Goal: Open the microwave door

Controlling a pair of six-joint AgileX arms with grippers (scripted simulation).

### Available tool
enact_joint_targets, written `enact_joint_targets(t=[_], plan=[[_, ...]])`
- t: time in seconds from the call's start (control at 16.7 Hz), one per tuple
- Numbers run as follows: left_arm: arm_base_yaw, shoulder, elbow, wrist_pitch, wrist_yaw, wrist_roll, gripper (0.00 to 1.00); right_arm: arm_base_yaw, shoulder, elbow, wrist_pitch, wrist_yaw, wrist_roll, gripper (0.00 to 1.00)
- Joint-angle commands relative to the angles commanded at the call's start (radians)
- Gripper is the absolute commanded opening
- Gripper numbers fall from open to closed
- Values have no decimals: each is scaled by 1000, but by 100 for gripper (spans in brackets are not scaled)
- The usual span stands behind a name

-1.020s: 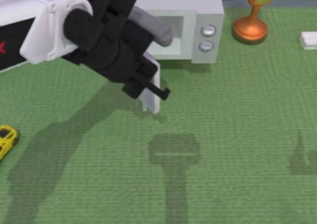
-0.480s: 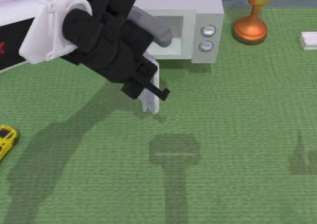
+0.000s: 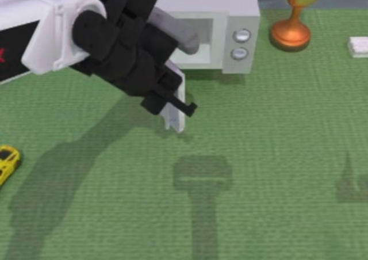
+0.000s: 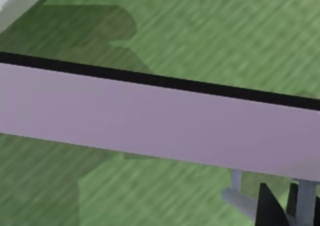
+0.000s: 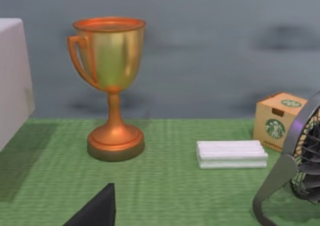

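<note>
Here's the microwave [image 3: 218, 18] at the back of the green surface [image 3: 276, 156], a little left of centre in the top view, its two round silver knobs [image 3: 241, 44] facing us. The microwave door [image 3: 178, 107] stands swung wide out from the cavity, edge-on to the overhead camera, sticking toward the front of the surface with its pale free end and handle bar at the near tip.

The left gripper [image 3: 175, 102] is right on that door. The black wrist comes in from the upper left and hides most of the panel, and one dark finger pokes out past the door's right face. In the left wrist view the door's top edge [image 4: 150, 118] runs as a broad mauve band across the picture, black trim along one side, and the dark fingertips [image 4: 270, 208] sit beside the grey handle bar [image 4: 305, 201] in the corner. Whether the fingers are pinched on the handle I cannot tell.

The right arm is out of the top view. Its own camera looks at an orange-gold trophy [image 5: 111, 86], a folded white cloth [image 5: 231, 154], a small printed carton [image 5: 280, 120] and a fan [image 5: 300, 166]. Only a dark sliver of its gripper shows at the lower edge, so no verdict on those fingers.

A yellow toy car [image 3: 7, 162] sits at the far left edge.
</note>
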Motion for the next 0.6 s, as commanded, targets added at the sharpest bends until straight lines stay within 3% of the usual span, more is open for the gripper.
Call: enact_joint_targets(t=[0.6], plan=[[18,-15,-16,-7,31,48,0,0,0,0,0,0,0,100]])
